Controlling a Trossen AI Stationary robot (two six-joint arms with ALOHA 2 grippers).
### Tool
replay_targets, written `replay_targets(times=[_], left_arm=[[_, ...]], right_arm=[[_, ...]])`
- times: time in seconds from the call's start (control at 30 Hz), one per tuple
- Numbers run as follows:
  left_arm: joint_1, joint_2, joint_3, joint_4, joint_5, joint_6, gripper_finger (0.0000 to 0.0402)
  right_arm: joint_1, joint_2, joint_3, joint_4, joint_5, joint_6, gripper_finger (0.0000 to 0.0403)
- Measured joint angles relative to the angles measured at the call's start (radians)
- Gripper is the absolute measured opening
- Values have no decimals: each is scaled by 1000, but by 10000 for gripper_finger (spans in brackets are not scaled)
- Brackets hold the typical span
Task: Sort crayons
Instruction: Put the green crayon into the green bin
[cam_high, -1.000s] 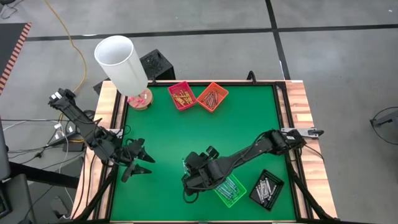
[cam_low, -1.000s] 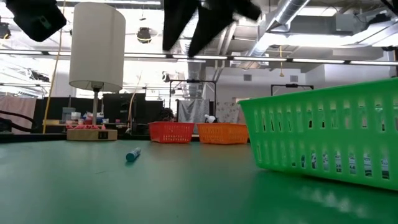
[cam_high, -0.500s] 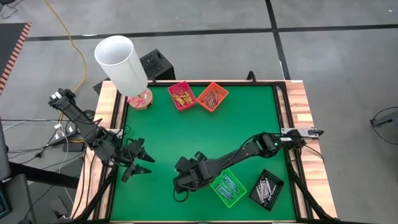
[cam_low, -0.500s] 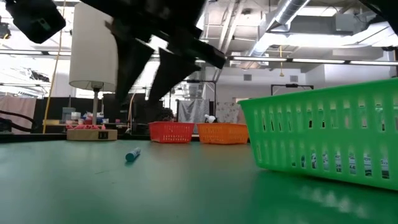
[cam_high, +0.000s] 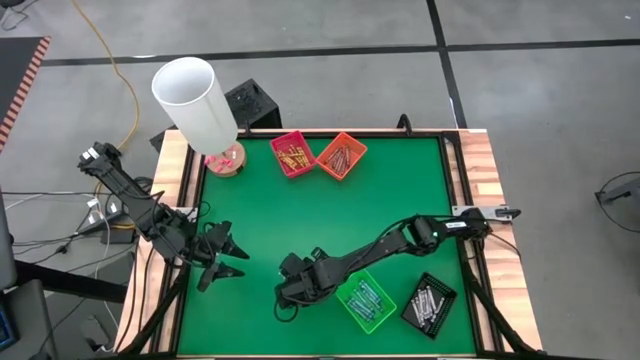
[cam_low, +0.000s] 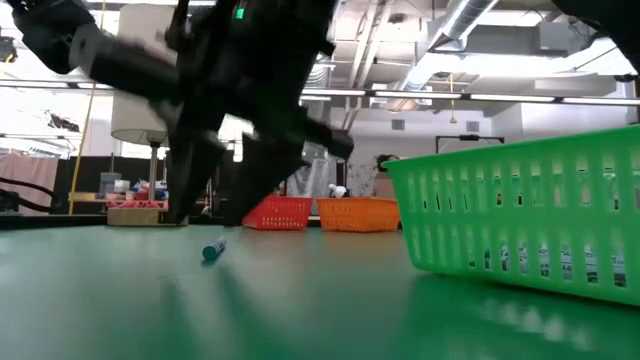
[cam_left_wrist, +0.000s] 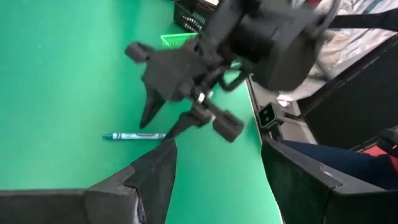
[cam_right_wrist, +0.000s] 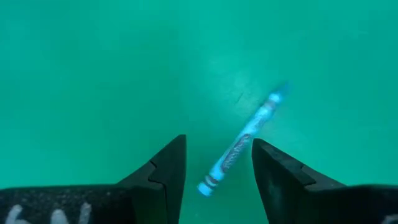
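The right end effector (cam_right_wrist: 214, 167) hung just above the green bench (cam_high: 330, 210) with its fingers spread wide and nothing held, the lone blue crayon (cam_right_wrist: 242, 142) lying flat between and slightly beyond the tips, near the green basket (cam_high: 366, 304). The step in hand looked like a pickup, best done by lowering straight down so the fingers straddled the wrapper mid-length, then closing gently. The left end effector (cam_high: 222, 262) waited with fingers apart, empty, at the bench's left edge.
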Motion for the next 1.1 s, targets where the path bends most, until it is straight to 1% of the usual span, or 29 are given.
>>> replay_targets(times=[0.2,0.4,0.53,0.8,0.97,1.1], left_arm=[[0,0,0,1,-3,-1,226],[0,-1,0,1,-3,-3,226],[0,0,0,1,-3,-3,226],[0,0,0,1,-3,-3,226],[0,0,0,1,-3,-3,226],[0,0,0,2,-4,-3,226]], right_arm=[[-5,41,1,-8,-57,29,175],[-4,42,1,-36,-54,70,151],[-4,40,0,-42,-58,79,111],[-3,40,1,-46,-57,74,12],[3,50,65,-105,-32,54,7],[12,44,148,-217,-15,34,3]])
